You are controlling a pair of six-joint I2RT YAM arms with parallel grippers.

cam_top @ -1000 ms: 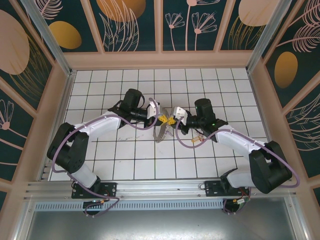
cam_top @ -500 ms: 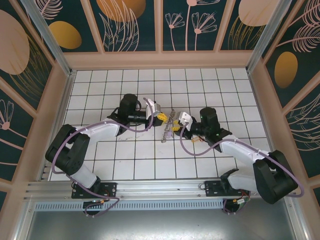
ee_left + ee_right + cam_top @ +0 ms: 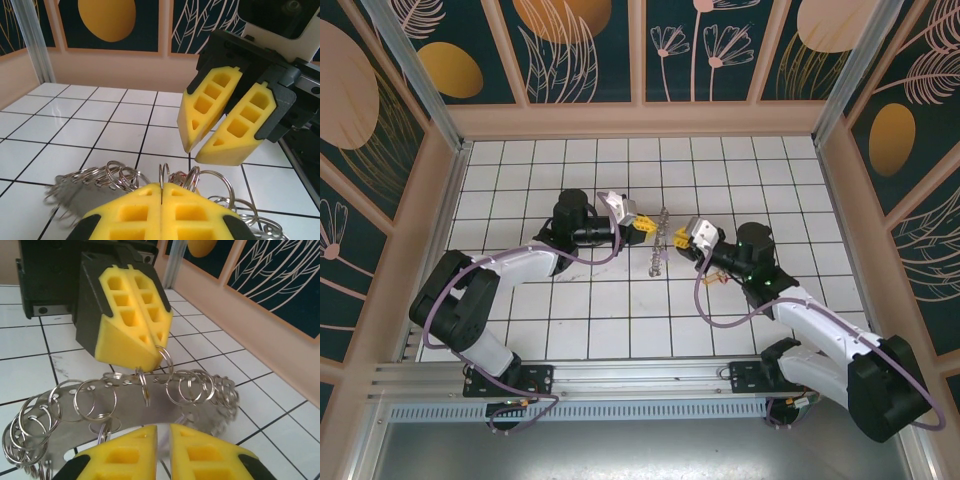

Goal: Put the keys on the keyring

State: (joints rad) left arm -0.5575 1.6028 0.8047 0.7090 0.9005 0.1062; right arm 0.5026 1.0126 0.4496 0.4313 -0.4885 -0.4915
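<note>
The left gripper (image 3: 641, 226) reaches in over the middle of the tiled table (image 3: 590, 330) with its yellow pads pressed tight together. They pinch one small wire loop (image 3: 163, 359) that sticks out from between their tips. That loop belongs to the keyring (image 3: 660, 250), which lies just right of the gripper, between the two arms. From the wrist cameras it reads as a flat silver band punched with holes and fringed all round with many thin split loops. It seems to hang or tilt from the pinched loop, but whether its far edge rests on the tiles cannot be told. Just right of it, the right gripper (image 3: 685, 233) faces the left one across the ring. Its pads (image 3: 131, 452) are drawn almost together with a thin gap between them and nothing in that gap, so it carries no key. Further right, on the tile beside the right forearm and its purple cable, sits a tiny brass-coloured speck with a hint of red. This is most likely the keys (image 3: 714, 279), well apart from the ring and too small to make out properly. By this reading little of the task is done. The ring is held and presented, but the keys lie untouched on the floor. The right arm has yet to fetch them, bring them to the held loop and thread them on.
</note>
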